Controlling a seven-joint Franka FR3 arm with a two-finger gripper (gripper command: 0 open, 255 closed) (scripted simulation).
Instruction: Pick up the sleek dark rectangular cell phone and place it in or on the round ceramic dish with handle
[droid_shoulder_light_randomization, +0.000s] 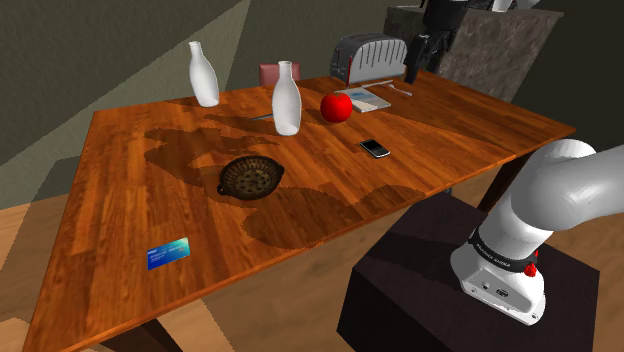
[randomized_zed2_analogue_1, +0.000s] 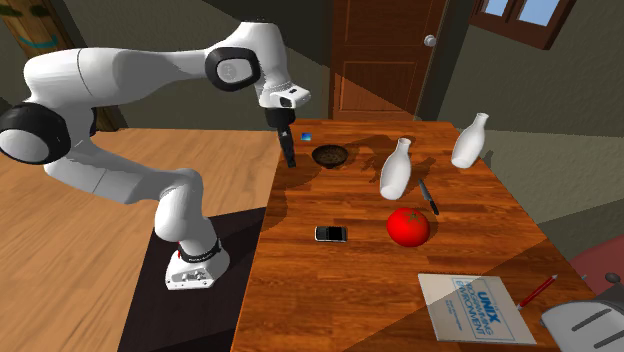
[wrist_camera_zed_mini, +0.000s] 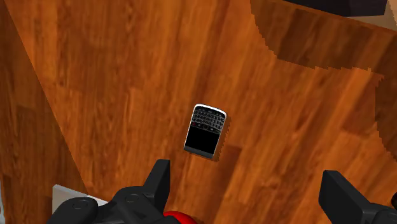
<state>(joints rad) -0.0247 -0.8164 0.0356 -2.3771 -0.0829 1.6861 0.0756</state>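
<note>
A small dark cell phone (droid_shoulder_light_randomization: 374, 148) (randomized_zed2_analogue_1: 331, 233) with a keypad lies flat on the wooden table, near the edge on the stand's side. In the wrist view the phone (wrist_camera_zed_mini: 206, 131) lies below and ahead of my gripper (wrist_camera_zed_mini: 248, 191), nearer one finger (wrist_camera_zed_mini: 159, 181). The round dark dish with a handle (droid_shoulder_light_randomization: 251, 177) (randomized_zed2_analogue_1: 330, 155) sits near the table's middle, apart from the phone. My gripper (droid_shoulder_light_randomization: 411, 74) (randomized_zed2_analogue_1: 289, 157) hangs well above the table, open and holding nothing.
Two white bottles (droid_shoulder_light_randomization: 204, 74) (droid_shoulder_light_randomization: 287, 98), a red apple (droid_shoulder_light_randomization: 336, 107), a white booklet (droid_shoulder_light_randomization: 368, 97) and a toaster (droid_shoulder_light_randomization: 370, 55) stand farther back. A blue card (droid_shoulder_light_randomization: 168, 252) lies near the front corner. A red pen (randomized_zed2_analogue_1: 537, 291) lies by the booklet.
</note>
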